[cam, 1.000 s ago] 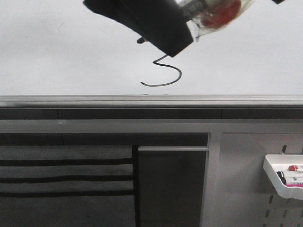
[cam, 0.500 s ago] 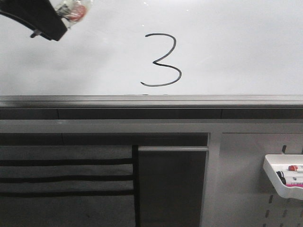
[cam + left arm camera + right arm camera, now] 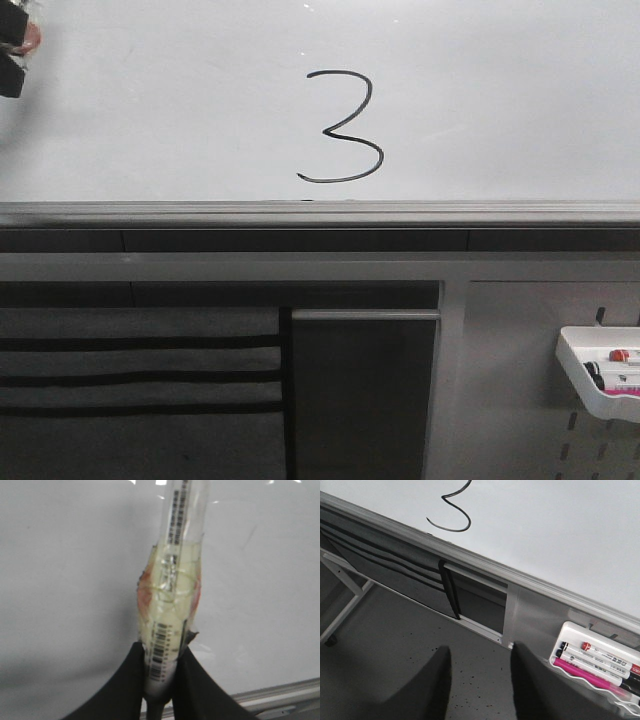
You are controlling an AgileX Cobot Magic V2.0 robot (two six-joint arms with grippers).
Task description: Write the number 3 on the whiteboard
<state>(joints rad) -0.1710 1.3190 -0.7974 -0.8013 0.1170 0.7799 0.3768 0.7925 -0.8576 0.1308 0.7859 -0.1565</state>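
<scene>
A finished number 3 point(image 3: 342, 127) stood in thin black line at the upper centre of the front view, on the whiteboard point(image 3: 520, 100), just above the grey rail point(image 3: 320, 212). The left claw point(image 3: 161, 680) was clamped on a marker point(image 3: 172, 605) wrapped in clear tape, and it showed only at the upper left edge of the front view, well apart from the digit. The right claw point(image 3: 479, 680) hung with its fingers spread and nothing between them, over the speckled floor point(image 3: 395, 640). A white tray point(image 3: 600, 385) at the lower right held markers.
</scene>
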